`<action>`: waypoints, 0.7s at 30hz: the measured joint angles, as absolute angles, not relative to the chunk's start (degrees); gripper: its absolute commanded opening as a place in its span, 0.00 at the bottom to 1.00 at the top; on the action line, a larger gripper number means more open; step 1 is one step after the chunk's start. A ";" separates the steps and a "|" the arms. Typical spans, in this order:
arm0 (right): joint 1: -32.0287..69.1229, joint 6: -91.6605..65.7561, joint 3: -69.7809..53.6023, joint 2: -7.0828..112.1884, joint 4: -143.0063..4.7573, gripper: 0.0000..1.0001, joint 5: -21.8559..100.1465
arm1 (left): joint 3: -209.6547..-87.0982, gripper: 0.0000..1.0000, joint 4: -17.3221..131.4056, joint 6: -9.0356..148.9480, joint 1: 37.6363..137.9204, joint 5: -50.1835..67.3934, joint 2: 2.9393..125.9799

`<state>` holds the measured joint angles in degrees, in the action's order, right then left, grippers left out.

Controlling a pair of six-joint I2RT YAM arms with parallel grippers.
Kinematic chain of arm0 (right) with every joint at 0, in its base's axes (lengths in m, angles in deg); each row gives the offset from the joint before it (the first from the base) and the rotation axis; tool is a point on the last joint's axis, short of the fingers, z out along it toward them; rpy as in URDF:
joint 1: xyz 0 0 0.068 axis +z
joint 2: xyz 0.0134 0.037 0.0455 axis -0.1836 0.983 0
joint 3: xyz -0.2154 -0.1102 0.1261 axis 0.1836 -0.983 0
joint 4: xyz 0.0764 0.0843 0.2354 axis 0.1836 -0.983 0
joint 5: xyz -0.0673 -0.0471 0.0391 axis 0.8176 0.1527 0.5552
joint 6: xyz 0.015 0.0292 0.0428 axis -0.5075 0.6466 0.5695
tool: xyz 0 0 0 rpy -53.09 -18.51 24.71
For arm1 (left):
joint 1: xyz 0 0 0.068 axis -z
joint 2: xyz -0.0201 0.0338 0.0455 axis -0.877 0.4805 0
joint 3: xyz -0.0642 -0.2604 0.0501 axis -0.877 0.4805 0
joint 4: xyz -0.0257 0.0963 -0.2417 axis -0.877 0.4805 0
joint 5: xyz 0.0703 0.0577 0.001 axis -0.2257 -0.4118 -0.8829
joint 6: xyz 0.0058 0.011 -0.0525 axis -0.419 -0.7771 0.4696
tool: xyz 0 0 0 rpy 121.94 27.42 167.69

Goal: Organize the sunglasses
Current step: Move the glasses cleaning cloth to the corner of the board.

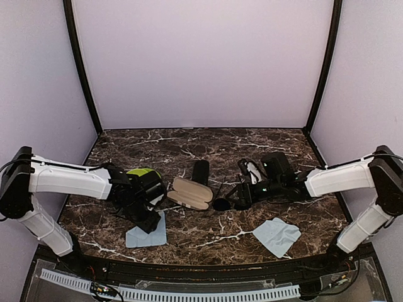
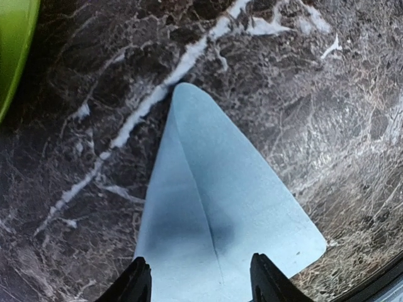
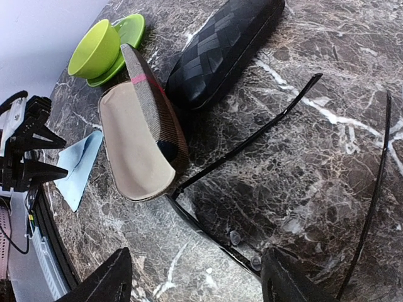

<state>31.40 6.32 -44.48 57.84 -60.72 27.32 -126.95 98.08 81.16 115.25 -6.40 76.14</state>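
One pair of sunglasses (image 3: 217, 236) with a thin black frame lies on the marble, its temple arms spread open. It also shows in the top view (image 1: 223, 202). My right gripper (image 3: 195, 283) is open just above its front bar, with one finger on each side and not touching it; in the top view (image 1: 242, 196) it is right of centre. My left gripper (image 2: 201, 283) is open and empty, low over a light blue cloth (image 2: 220, 214).
An open striped case (image 3: 141, 135) with beige lining lies just left of the sunglasses. A closed black woven case (image 3: 223, 47) lies behind it. A green cup (image 3: 94, 50) on a saucer stands at the left. A second blue cloth (image 1: 277, 236) lies at the front right.
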 measured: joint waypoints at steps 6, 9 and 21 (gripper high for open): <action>32.14 6.49 -44.04 59.09 -59.86 0.70 26.86 | -126.34 0.61 98.19 86.23 119.76 -6.92 76.19; 32.25 6.78 -44.04 59.09 -59.73 0.70 26.86 | -126.82 0.62 98.46 87.63 122.34 -8.80 78.00; 32.31 7.52 -44.41 56.40 -59.60 0.71 27.24 | -134.03 0.62 98.96 88.53 130.42 -11.97 87.25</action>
